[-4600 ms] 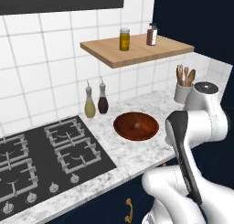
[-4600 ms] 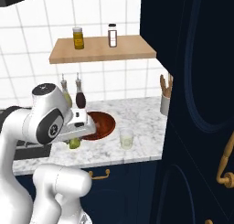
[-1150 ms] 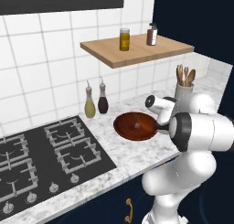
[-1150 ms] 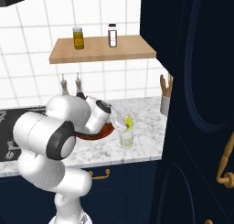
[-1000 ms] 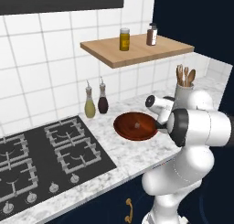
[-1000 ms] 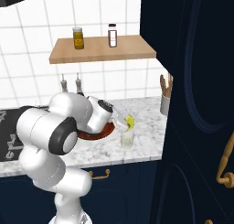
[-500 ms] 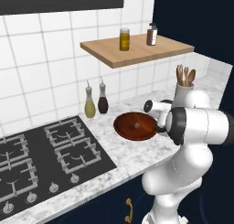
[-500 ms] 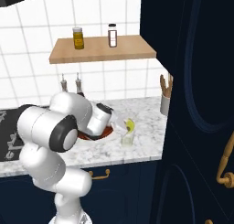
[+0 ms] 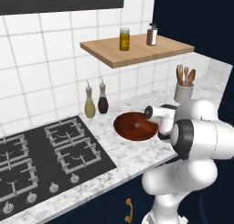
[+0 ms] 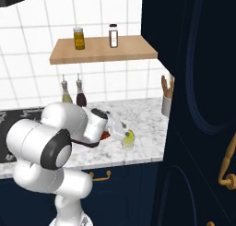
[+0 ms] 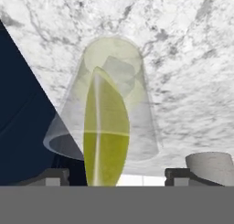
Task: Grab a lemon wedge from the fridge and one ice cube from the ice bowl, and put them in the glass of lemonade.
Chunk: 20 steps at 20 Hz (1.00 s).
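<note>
Now | gripper (image 11: 112,175) spread | lemon wedge (image 11: 105,136) in glass of lemonade (image 11: 107,104)

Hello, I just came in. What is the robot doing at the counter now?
The gripper hangs right over the glass of lemonade near the counter's front edge. The hand view shows its fingers spread wide, with the lemon wedge between them, standing on end in the mouth of the glass, so the wedge looks released. The ice bowl sits beside the stove, with a small piece in it.
</note>
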Motion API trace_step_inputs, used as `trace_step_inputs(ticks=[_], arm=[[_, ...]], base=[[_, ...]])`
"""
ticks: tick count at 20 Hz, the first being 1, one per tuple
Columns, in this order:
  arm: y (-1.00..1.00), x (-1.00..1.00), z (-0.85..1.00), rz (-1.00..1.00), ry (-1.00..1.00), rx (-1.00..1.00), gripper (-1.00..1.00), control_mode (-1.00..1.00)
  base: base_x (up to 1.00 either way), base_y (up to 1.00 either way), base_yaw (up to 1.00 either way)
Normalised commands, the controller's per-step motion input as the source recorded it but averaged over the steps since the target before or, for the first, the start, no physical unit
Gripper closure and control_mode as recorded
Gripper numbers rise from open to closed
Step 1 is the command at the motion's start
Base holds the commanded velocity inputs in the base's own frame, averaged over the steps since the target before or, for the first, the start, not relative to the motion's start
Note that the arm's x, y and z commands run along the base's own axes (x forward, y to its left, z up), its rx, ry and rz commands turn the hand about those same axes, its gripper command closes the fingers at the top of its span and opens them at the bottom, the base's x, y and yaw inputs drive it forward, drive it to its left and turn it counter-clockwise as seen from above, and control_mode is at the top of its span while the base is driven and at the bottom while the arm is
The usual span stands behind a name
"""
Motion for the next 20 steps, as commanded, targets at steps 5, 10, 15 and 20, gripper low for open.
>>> trace_step_inputs(ticks=[5,10,15,20], arm=[[0.28,-0.21,0.46,0.02,-0.01,-0.03,-1.00,-1.00],[0.71,-0.58,0.60,0.00,-0.23,-0.05,-1.00,-1.00],[0.75,-0.58,0.82,0.00,-0.33,0.01,-1.00,-1.00],[0.90,-0.42,0.59,0.00,-0.19,0.00,-1.00,-1.00]], base=[[0.00,0.00,0.00],[0.00,0.00,0.00],[0.00,0.00,0.00],[0.00,0.00,0.00]])
